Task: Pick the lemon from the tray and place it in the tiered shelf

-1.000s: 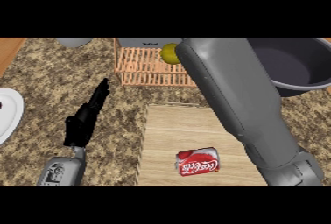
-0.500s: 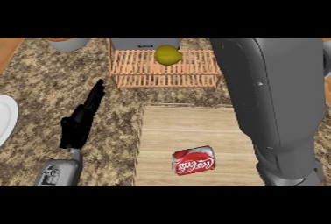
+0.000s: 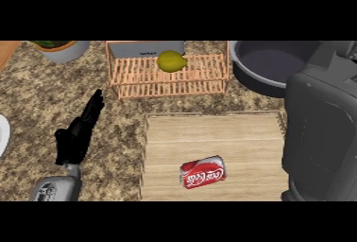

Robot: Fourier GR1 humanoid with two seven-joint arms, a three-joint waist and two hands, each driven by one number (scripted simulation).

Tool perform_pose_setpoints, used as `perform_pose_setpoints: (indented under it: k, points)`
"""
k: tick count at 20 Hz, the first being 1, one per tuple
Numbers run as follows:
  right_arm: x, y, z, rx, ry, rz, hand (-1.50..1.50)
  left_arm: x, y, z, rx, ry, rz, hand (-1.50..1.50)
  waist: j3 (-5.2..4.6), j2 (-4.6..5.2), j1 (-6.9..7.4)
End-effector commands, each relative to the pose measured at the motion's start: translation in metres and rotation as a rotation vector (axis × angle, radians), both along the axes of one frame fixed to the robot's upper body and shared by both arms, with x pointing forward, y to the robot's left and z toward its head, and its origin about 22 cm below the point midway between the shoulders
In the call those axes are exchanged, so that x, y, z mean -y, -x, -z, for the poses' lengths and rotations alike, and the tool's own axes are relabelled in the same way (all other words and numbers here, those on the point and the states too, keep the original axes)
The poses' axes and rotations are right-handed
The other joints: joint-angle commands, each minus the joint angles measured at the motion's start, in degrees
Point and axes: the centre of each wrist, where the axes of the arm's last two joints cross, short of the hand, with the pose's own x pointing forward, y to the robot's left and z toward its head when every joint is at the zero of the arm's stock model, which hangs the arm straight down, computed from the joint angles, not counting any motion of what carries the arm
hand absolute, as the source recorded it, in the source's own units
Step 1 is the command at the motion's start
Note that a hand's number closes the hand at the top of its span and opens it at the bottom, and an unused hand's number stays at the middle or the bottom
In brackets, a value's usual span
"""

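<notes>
Already you can see the lemon (image 3: 171, 61) lying on the slatted top of the tiered shelf (image 3: 202, 78) near the upper middle of the frame, well apart from the wooden tray (image 3: 237, 137) in the lower centre, so judge the placing step as done or all but done. On that tray only a crushed red soda can (image 3: 203, 172) lies, toward its lower edge. Your left hand (image 3: 79, 137) shows at the lower left of the frame, over the speckled counter (image 3: 42, 104) just left of the tray, fingers straight and released, pointing toward the upper edge and grasping nothing; treat it as resting. Your right hand does not show at all: only the bulky grey right forearm (image 3: 320, 137) fills the right side of the frame, covering the tray's right edge and part of the dark bowl (image 3: 261, 64) in the upper right, so you cannot tell what its fingers are doing. If the lemon sits stable, which looks likely though the slats leave gaps, the next move calls for drawing the right arm clear without brushing the shelf or the bowl beside it. A potted plant (image 3: 63, 48) stands in the upper left, and a white plate's rim (image 3: 3, 134) peeks in at the left edge.
</notes>
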Motion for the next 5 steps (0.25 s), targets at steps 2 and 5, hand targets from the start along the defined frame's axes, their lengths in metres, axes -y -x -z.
perform_pose_setpoints:
  k: [2, 5]
  points:
    - [0.027, 0.039, 0.015, -0.217, -0.015, -0.026, -1.50, -0.003, 0.000, -0.005, 0.003, 0.011, -0.034, 0.00, 0.06, -0.59, -1.60]
    - [0.046, 0.073, 0.018, -0.199, -0.043, -0.045, -1.50, -0.013, 0.008, 0.003, -0.028, -0.004, -0.022, 0.00, 0.02, -0.56, -1.37]
